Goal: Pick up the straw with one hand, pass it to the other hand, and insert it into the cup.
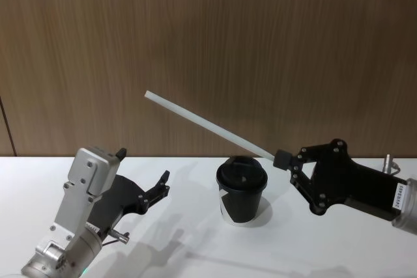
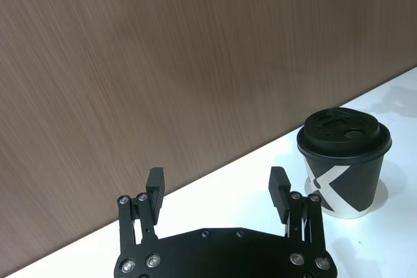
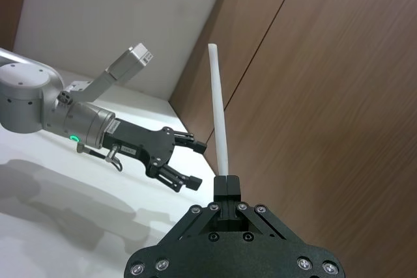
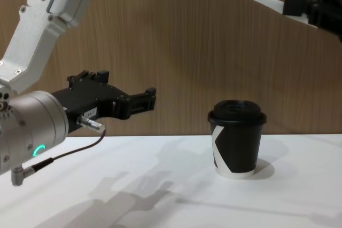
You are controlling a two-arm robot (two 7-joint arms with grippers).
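Observation:
The white straw [image 1: 208, 124] slants up and to the left in the air, above and behind the cup [image 1: 242, 190]. My right gripper [image 1: 282, 158], all black, is shut on the straw's lower end, just right of the cup's lid and above it. The right wrist view shows the straw [image 3: 219, 115] rising from that gripper [image 3: 227, 185]. My left gripper [image 1: 143, 164], on a silver wrist with a green ring, hovers open and empty left of the cup, fingers pointing toward it. In the left wrist view the cup [image 2: 342, 164] stands upright, lid on, off to the side beyond the open left gripper [image 2: 217, 180].
The white table [image 1: 195, 245] ends at a brown wood-panel wall [image 1: 208, 43] close behind the cup. A thin dark cable [image 4: 64, 156] hangs under the left wrist. In the chest view the cup [image 4: 238, 145] stands apart from both arms.

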